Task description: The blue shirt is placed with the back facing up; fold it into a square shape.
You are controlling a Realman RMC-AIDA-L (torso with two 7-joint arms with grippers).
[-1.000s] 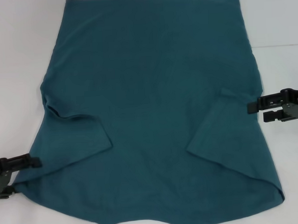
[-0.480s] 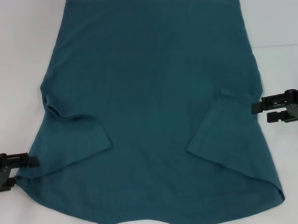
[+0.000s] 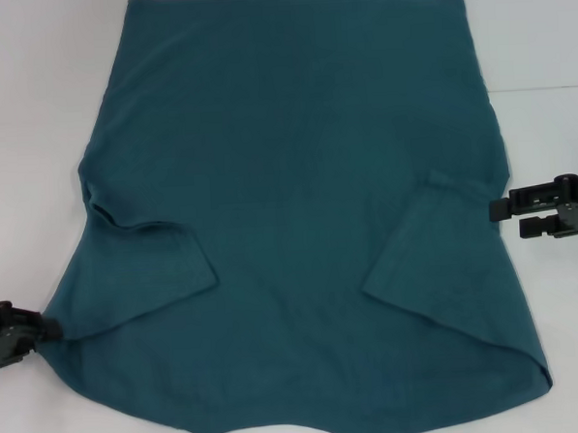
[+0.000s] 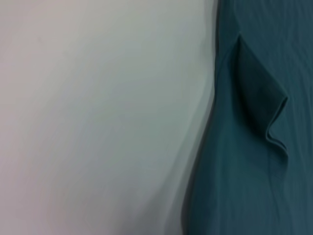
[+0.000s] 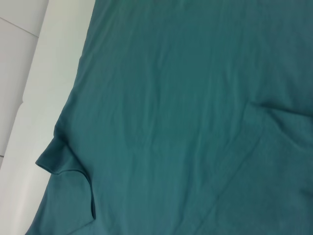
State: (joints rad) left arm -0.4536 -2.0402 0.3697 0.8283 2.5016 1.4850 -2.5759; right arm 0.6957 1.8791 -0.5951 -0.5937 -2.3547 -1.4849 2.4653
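Though flat — blue shirt [image 3: 298, 206], sleeves infolded

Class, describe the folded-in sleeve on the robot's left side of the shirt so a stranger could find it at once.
Start from the blue shirt covering most of the white table. Near its left edge, a sleeve flap lies folded inward. Its rounded fold ridge and nearness to the left gripper distinguish it from the flatter right sleeve.

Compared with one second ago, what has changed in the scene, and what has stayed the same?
The left gripper has partly closed at the blue shirt's near left edge. The right gripper has backed slightly off the shirt's right edge, fingers apart. Neither visibly grips cloth. The shirt lies as before on the white table, both sleeves folded in.
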